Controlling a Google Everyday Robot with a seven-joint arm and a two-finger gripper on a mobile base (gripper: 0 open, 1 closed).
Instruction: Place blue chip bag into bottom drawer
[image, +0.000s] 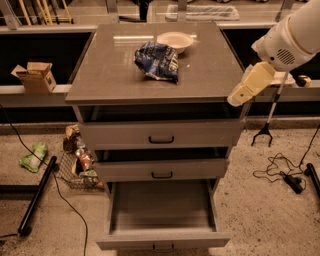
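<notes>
Blue chip bag (157, 61): crumpled, shiny dark-blue foil, white print. Lies on top of cabinet (110, 70), toward back centre, just in front of round cream bowl (175, 40). Cabinet: flat grey glossy top, three drawers, small dark handles. Bottom drawer (160, 210) pulled out of cabinet: deep, boxy grey tray. My gripper (239, 96): smooth cream casing, at cabinet's right front corner, well apart from bag. Grip state: empty; open or closed, cannot tell.
</notes>
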